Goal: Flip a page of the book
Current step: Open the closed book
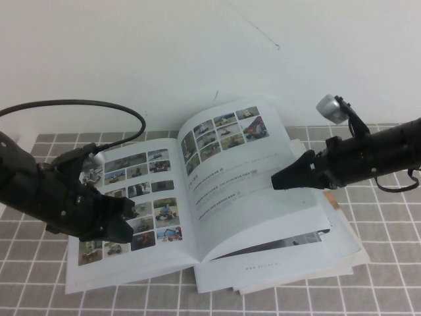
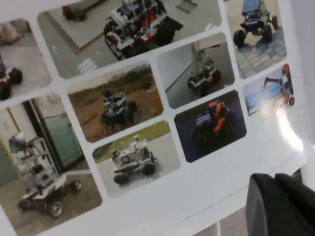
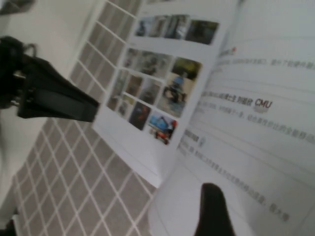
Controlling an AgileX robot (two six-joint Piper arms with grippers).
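Right wrist view, "CMU" on the page [image 3: 256, 103], right tool [image 1: 276, 180] narrow, left tool [image 1: 122, 220] unclear.

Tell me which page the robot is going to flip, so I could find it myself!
Look at the open book on the gray tiled table. The left gripper hovers over its left side; the right gripper is above the raised sheet on the right. That sheet is the page: about ten small photos above lines of text, while its left neighbour is all photos.
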